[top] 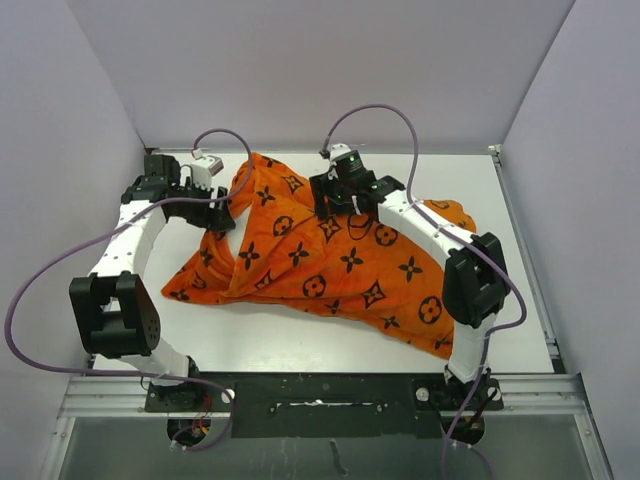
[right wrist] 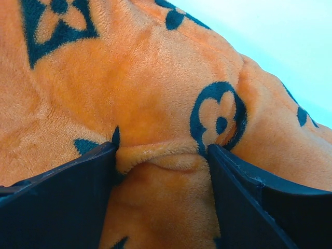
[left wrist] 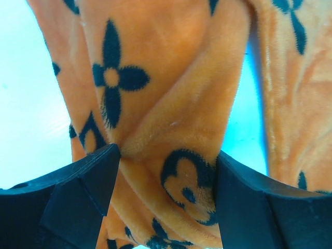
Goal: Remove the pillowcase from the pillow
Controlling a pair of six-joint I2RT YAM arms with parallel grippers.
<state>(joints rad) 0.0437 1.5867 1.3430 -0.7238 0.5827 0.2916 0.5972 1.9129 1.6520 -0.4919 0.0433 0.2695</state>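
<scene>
The orange pillowcase (top: 330, 265) with dark flower and circle motifs lies crumpled across the middle of the white table. The white pillow is hidden; no white cushion shows in any view. My left gripper (top: 215, 213) is at the cover's far left edge. In the left wrist view the left gripper (left wrist: 166, 171) is closing on a thick fold of the pillowcase (left wrist: 171, 78) that fills the gap and touches both fingers. My right gripper (top: 335, 205) is on the cover's upper middle. In the right wrist view the right gripper (right wrist: 162, 161) is open around a raised ridge of the pillowcase (right wrist: 129, 93).
The white table (top: 300, 345) is boxed in by grey walls at the back and on both sides. Purple cables (top: 375, 110) loop above the arms. A metal rail (top: 320, 385) runs along the near edge by the arm bases.
</scene>
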